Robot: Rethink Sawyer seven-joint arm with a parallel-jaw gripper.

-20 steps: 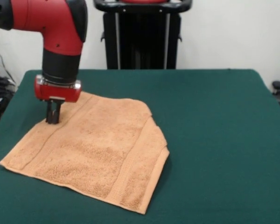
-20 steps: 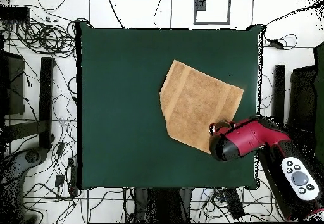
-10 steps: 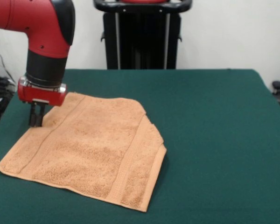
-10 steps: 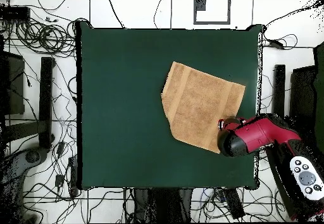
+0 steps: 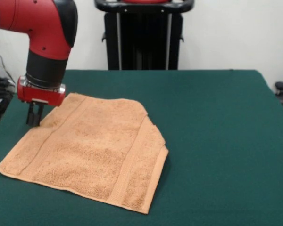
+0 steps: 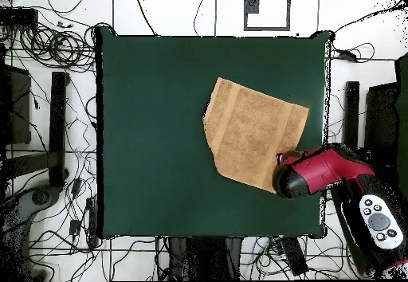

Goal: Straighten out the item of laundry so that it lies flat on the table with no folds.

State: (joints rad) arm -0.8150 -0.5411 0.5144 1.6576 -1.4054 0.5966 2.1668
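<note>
The gripper, jaws seemingly closed, hangs at the towel's edge near the table's corner.

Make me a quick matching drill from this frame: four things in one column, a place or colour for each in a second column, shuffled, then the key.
Things:
1. towel
2. table
3. gripper
4. black stand

Descriptions:
A. dark green top
B. behind the table's far edge, against the white wall
C. peach, with one corner folded over at the right side in the front view
D. down at the towel's far left edge in the front view, under the red arm

Pairs: 1-C, 2-A, 3-D, 4-B
</note>
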